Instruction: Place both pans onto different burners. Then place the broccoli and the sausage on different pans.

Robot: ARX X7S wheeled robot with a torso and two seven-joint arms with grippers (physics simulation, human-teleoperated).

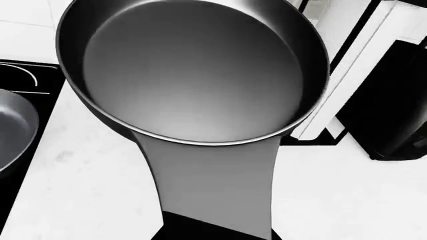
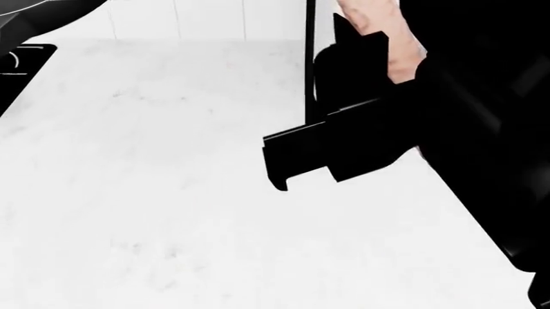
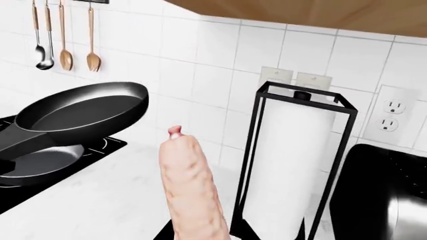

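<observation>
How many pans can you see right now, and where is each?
2. One pan is held up in the air by its handle in the left gripper, above the cooktop edge. The other pan sits on the cooktop beneath it.

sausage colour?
Pale pink-beige, faintly speckled, with a pinched tip. The sausage shows best in the right wrist view.

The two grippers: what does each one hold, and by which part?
Left gripper holds a pan by its handle. Right gripper holds the sausage by its lower end; the fingers are out of view.
</observation>
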